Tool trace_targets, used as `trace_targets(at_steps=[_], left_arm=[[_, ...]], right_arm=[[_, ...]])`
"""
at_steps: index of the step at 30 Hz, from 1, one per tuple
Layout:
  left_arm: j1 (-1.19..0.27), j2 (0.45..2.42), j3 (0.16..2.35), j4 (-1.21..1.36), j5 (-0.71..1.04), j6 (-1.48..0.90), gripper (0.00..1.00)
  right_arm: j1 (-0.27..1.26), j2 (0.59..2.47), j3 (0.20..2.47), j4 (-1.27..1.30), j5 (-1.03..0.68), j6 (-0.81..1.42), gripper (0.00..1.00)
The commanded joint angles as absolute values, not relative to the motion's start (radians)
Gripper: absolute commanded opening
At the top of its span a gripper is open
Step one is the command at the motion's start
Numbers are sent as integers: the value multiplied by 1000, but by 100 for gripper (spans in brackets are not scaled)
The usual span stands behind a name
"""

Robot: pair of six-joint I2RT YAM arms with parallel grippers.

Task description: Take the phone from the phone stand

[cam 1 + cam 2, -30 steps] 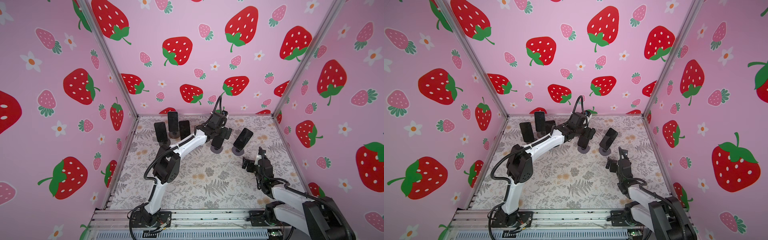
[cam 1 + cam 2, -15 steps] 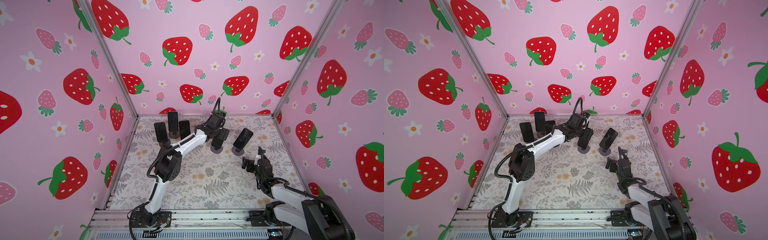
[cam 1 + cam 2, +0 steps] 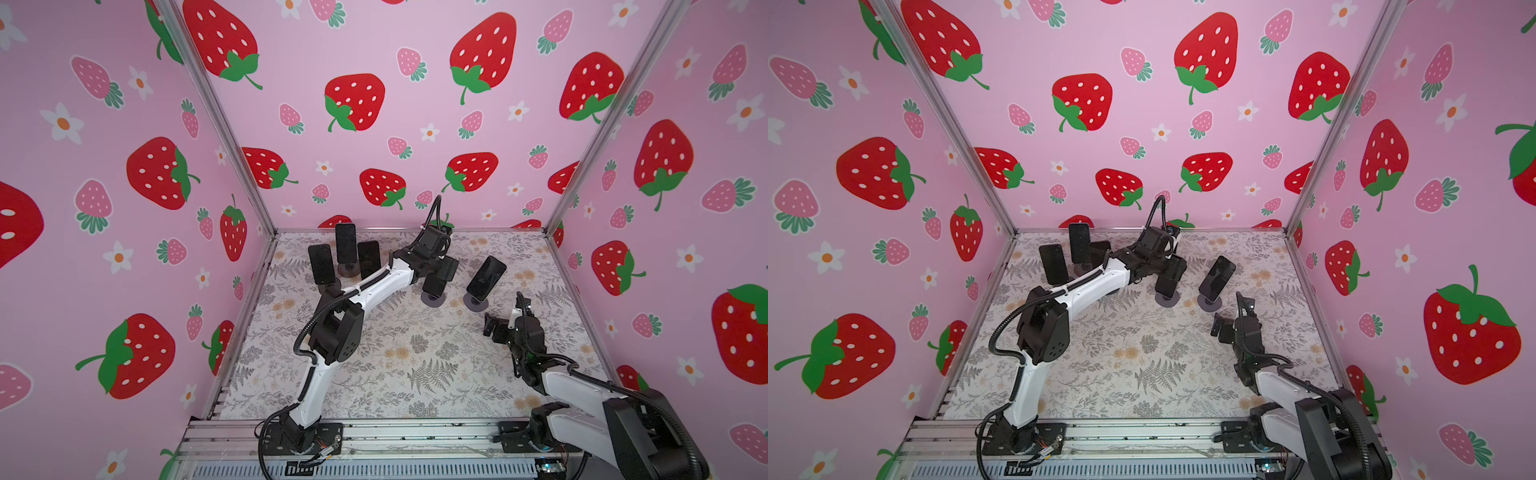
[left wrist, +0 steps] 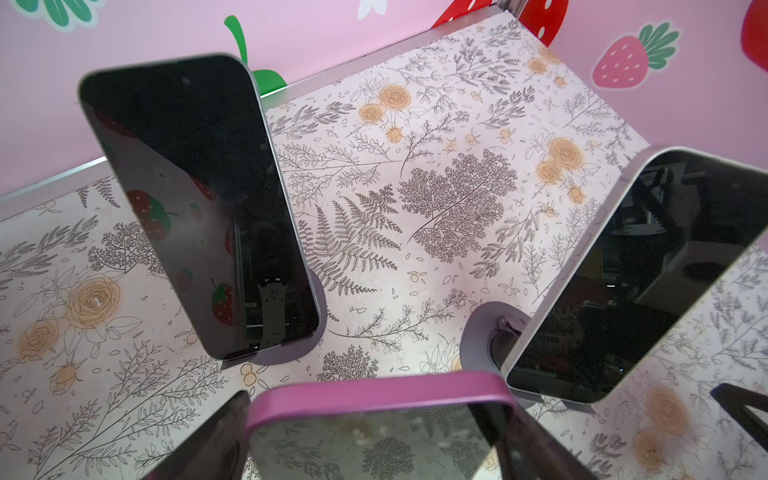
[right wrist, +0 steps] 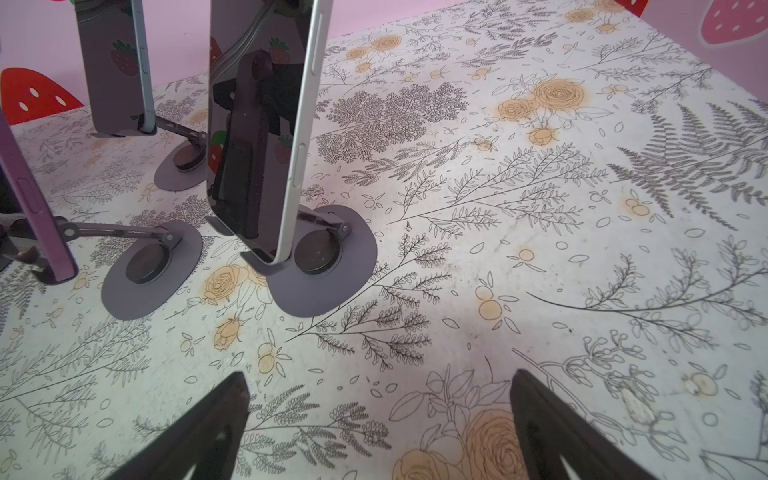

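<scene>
Magenta-cased phone still sits on its stand, mid-surface. Spread wide a second ago, the left claw has narrowed against its edges; whether it grips, I cannot tell. Nearby the right claw stays wide open, empty.

A: Where are the phones in a top view?
B: A cluster of three phones stands upper left of centre. Right of it comes the middle phone on its stand, then the right phone.
A: And the right gripper?
B: Just below the right phone.
</scene>
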State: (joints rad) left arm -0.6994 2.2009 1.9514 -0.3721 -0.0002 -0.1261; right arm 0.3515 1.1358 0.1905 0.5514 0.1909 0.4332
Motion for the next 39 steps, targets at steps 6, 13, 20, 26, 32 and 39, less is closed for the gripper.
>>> trace_targets(at_steps=[6,13,20,26,32,39], left_arm=[[-699,2220,1965,-399,-23,-126,91],[-699,2222,1960,-400,-29,-132,91],[-699,2208,1925,-396,-33,-142,93],[-699,2172,1868,-364,-49,-143,98],[-699,2170,1865,-354,-43,-131,97],[-699,2172,1888,-360,-28,-130,93]], right_arm=[[358,1144,210,538,193,443,100],[359,1145,211,538,195,443,100],[359,1145,212,537,194,443,100],[359,1147,212,537,195,443,100],[359,1148,213,536,196,443,100],[360,1150,213,536,199,445,100]])
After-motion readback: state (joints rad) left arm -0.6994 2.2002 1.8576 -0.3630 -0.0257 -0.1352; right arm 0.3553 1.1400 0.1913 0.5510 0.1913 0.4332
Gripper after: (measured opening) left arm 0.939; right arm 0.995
